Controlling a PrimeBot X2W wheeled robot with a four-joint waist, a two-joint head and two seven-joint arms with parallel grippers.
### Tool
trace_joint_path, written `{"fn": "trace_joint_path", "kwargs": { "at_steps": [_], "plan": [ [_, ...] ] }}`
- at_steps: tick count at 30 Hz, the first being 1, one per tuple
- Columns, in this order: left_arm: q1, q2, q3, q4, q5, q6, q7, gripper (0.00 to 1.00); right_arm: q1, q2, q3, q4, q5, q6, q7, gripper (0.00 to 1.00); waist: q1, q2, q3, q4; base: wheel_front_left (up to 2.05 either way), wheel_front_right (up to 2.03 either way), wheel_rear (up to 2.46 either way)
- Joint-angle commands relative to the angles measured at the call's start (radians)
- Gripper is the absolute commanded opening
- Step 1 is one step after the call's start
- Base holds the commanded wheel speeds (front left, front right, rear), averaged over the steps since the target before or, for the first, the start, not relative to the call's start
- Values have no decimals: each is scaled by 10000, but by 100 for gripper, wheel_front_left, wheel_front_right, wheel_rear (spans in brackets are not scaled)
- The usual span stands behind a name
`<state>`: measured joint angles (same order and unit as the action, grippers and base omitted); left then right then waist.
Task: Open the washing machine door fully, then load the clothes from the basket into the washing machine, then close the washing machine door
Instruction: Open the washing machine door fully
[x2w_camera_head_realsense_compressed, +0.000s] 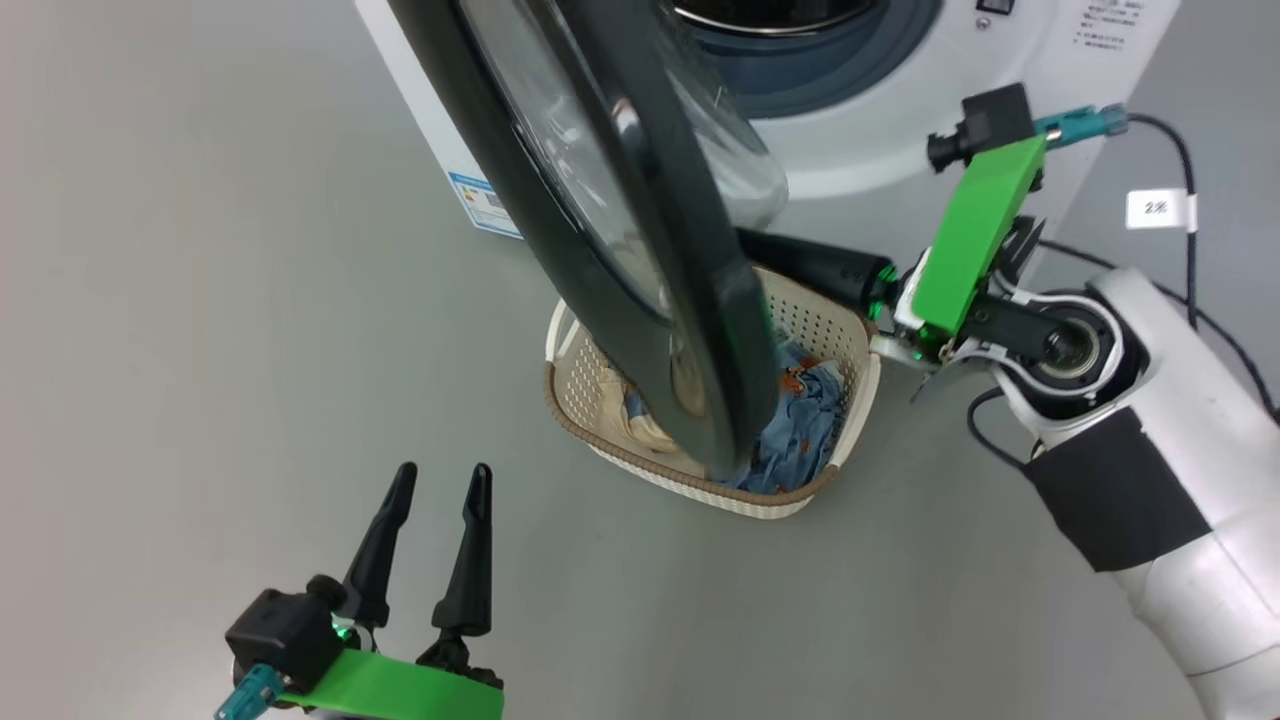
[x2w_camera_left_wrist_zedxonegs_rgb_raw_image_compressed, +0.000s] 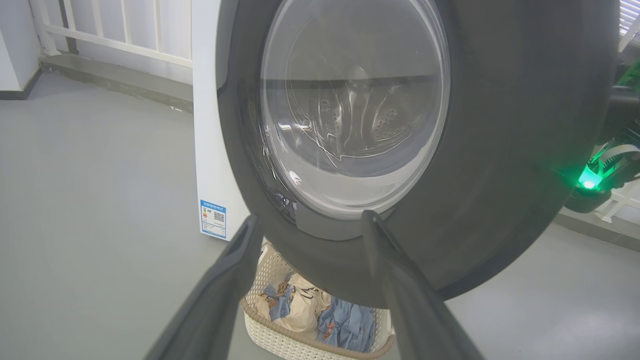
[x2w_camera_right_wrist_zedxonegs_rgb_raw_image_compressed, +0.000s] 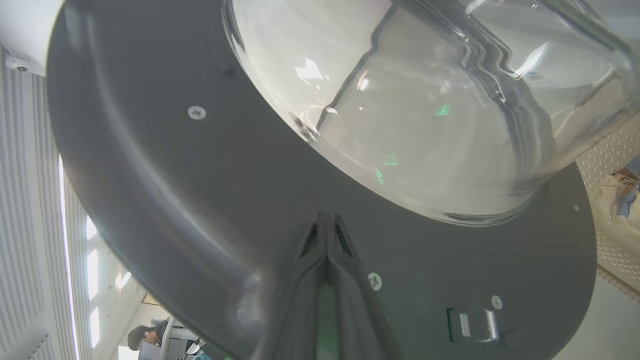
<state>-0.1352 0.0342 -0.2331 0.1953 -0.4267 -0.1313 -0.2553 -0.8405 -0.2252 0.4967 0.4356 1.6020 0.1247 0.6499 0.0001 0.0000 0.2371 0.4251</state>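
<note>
The washing machine (x2w_camera_head_realsense_compressed: 860, 165) stands at the top of the head view, with its black washing machine door (x2w_camera_head_realsense_compressed: 715, 340) swung partly out and seen edge-on. My right gripper (x2w_camera_head_realsense_compressed: 762, 248) is shut and empty. Its tips (x2w_camera_right_wrist_zedxonegs_rgb_raw_image_compressed: 327, 216) press on the door's inner face (x2w_camera_right_wrist_zedxonegs_rgb_raw_image_compressed: 200, 200) just below the glass bowl (x2w_camera_right_wrist_zedxonegs_rgb_raw_image_compressed: 425, 100). The basket (x2w_camera_head_realsense_compressed: 820, 320) sits on the floor under the door, holding the blue and cream clothes (x2w_camera_head_realsense_compressed: 800, 430). My left gripper (x2w_camera_head_realsense_compressed: 440, 478) hangs open low on the left, facing the door's outer window (x2w_camera_left_wrist_zedxonegs_rgb_raw_image_compressed: 350, 100), apart from it.
Grey floor spreads to the left and in front of the basket (x2w_camera_left_wrist_zedxonegs_rgb_raw_image_compressed: 280, 340). A blue label (x2w_camera_head_realsense_compressed: 485, 205) marks the machine's front corner. White railings (x2w_camera_left_wrist_zedxonegs_rgb_raw_image_compressed: 115, 30) run along the back wall. A person (x2w_camera_right_wrist_zedxonegs_rgb_raw_image_compressed: 140, 337) sits far off in the right wrist view.
</note>
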Motion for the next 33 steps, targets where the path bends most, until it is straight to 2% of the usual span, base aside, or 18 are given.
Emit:
{"fn": "trace_joint_path", "kwargs": {
  "at_steps": [1,15,26,28,29,31,33],
  "plan": [
    [38,160,354,-169,143,6,-65,100,203,380,151,-403,36,60,121,0,-1,0,-163,153,0,0,0],
    [255,160,358,-156,186,6,-65,100,793,950,296,-662,-86,60,400,0,-1,0,-505,521,0,0,0],
    [296,171,425,-117,295,6,-65,100,998,953,-8,-692,-253,60,59,0,-1,0,-754,270,0,0,0],
    [279,205,407,-103,313,6,-65,100,1119,897,-108,-733,-276,60,-86,7,-1,0,-828,157,0,0,0],
    [267,230,413,-94,318,6,-65,100,1187,867,-152,-758,-278,60,-142,16,-1,0,-862,93,0,0,0],
    [244,290,437,-83,325,6,-65,100,1336,789,-229,-802,-297,60,-248,25,-1,0,-927,-41,0,0,0],
    [239,353,502,-70,329,6,-65,100,1493,693,-277,-853,-354,60,-366,43,-1,0,-997,-198,0,0,0]
  ]
}}
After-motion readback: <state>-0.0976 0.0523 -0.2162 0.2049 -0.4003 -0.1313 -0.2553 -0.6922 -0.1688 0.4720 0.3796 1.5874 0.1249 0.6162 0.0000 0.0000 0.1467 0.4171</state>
